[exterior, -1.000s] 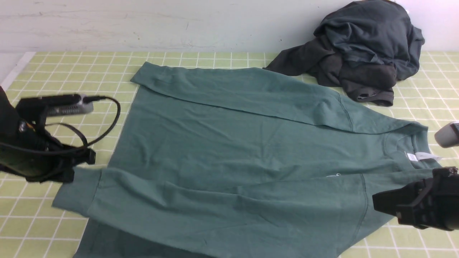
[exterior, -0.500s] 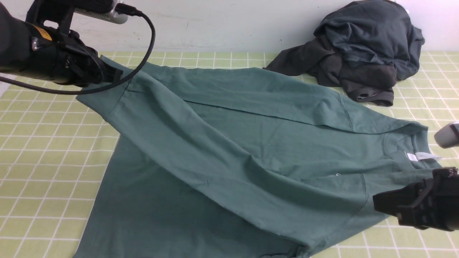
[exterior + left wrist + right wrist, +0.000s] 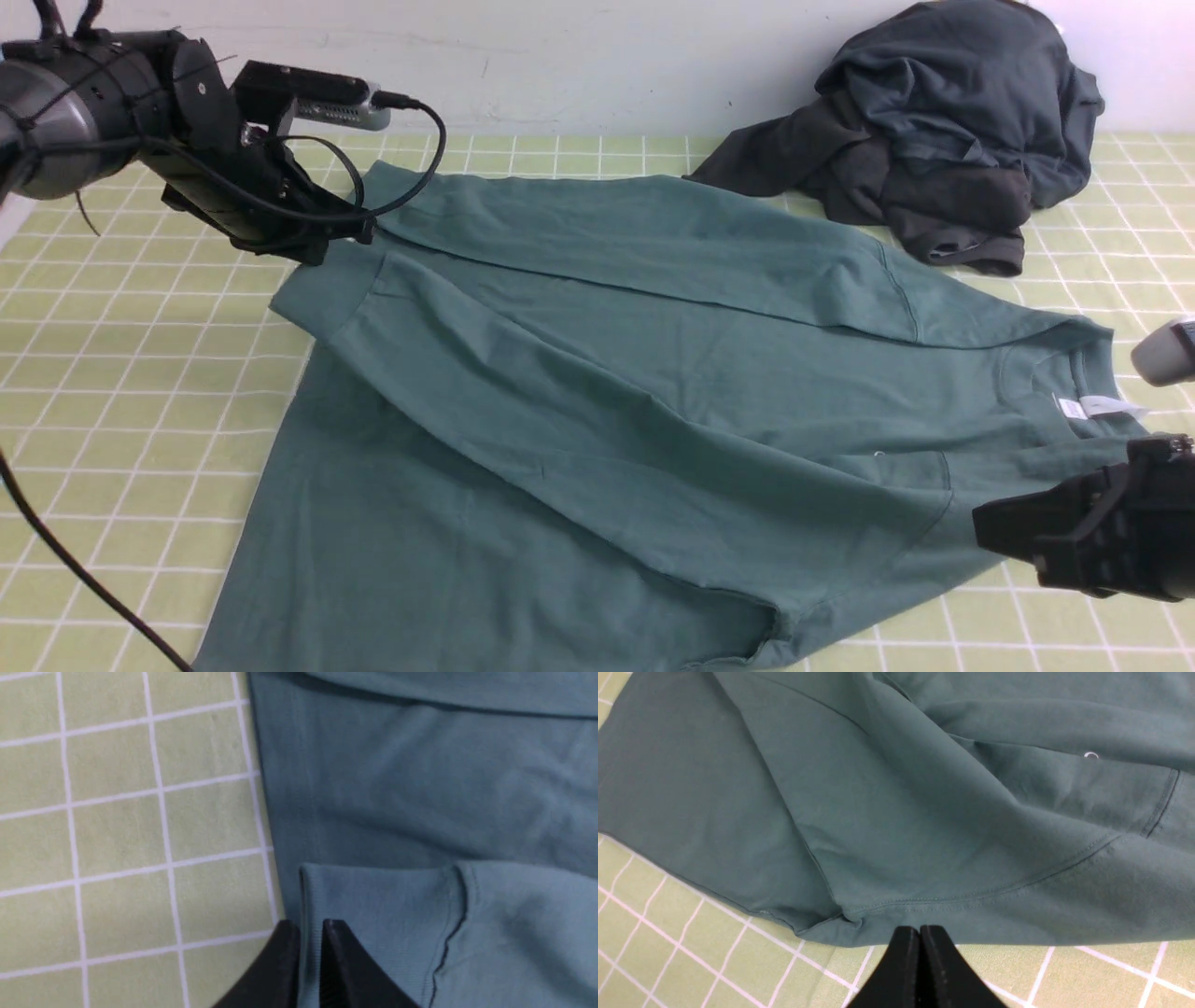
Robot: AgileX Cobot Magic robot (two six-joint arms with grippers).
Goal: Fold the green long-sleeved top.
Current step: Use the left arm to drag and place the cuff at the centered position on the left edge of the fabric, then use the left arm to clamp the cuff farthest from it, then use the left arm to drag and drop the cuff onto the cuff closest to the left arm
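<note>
Since the earlier frames, left gripper (image 3: 309, 935) and cuff (image 3: 373, 933) have swung forward, away from the robot. Tips slightly parted now, cuff just under them; green top (image 3: 579, 448) spreads beneath and between both grippers. Right gripper (image 3: 919, 933) closed, empty, beside shoulder-side cloth. Risk: a fingertip snagging the cuff on retreat, dragging the sleeve crooked.

Front cam between arms, facing fwd; wrist cams close-up, each sharing cloth w/ front.

Dark garments (image 3: 952, 121) heaped on gridded cloth (image 3: 112, 373)
</note>
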